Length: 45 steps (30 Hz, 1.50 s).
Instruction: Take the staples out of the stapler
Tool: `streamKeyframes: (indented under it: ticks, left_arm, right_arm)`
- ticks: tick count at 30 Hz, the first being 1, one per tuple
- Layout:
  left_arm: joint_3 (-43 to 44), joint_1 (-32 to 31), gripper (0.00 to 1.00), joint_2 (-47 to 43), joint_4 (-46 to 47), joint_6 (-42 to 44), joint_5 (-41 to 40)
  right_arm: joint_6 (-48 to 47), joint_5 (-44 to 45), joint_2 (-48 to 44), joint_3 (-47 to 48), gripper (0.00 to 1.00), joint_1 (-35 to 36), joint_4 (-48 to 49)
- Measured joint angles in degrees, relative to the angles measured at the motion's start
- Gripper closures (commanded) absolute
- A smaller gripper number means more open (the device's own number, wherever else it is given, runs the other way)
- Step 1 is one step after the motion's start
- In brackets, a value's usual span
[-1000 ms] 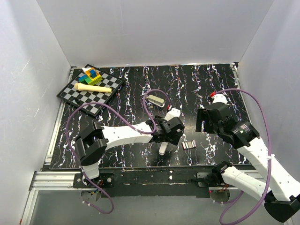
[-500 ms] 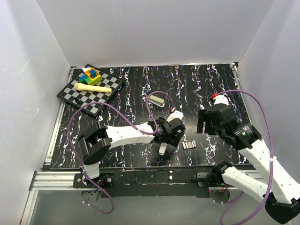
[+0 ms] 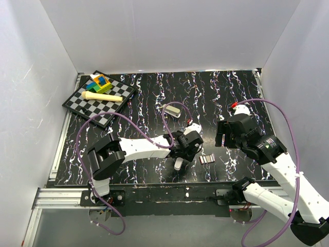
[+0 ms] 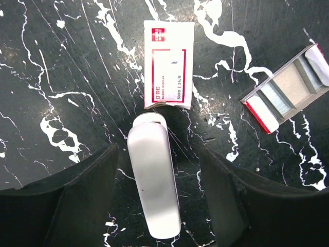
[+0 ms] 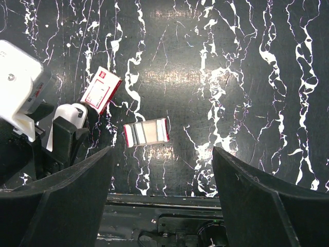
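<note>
White stapler (image 4: 154, 177) lies flat, end touching red-white staple box (image 4: 168, 64).

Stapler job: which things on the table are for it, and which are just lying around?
For the job:
white stapler
red-and-white staple box, right at the stapler's end
little open tray holding staple strips

Just lying about:
chessboard in the far left corner
coloured blocks on it
cream stick on it
small grey block further back

Black marbled table (image 3: 231, 92): stapler (image 4: 153, 180), staple box (image 4: 168, 64), staple tray (image 4: 288, 95), chessboard (image 3: 99, 100), grey block (image 3: 171, 109).
</note>
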Motion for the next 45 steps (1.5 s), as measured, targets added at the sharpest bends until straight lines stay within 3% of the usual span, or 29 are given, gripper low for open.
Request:
streamKeyframes:
  ticks: [21, 22, 26, 37, 45]
  left_arm:
    - [-2.45, 1.18, 0.6, 1.05, 2.03, 0.79, 2.05]
    - [-2.45, 1.2, 0.63, 1.05, 2.03, 0.81, 2.05]
    - [-2.45, 1.2, 1.0, 1.05, 2.25, 0.94, 2.01]
    - [-4.13, 1.2, 1.0, -1.22, 2.64, 2.8, 2.25]
    - [-8.26, 1.27, 1.0, -13.2, 4.44, 7.34, 6.91]
  right_arm:
    - [0.13, -1.51, 1.03, 0.0, 0.2, 0.0, 0.09]
    - [0.13, -1.53, 1.11, 0.0, 0.2, 0.0, 0.07]
    - [0.13, -1.73, 1.62, 0.0, 0.21, 0.0, 0.11]
    - [-0.17, -2.4, 1.55, 0.02, 0.18, 0.0, 0.07]
    - [-3.63, -5.05, 1.27, 0.28, 0.18, 0.0, 0.0]
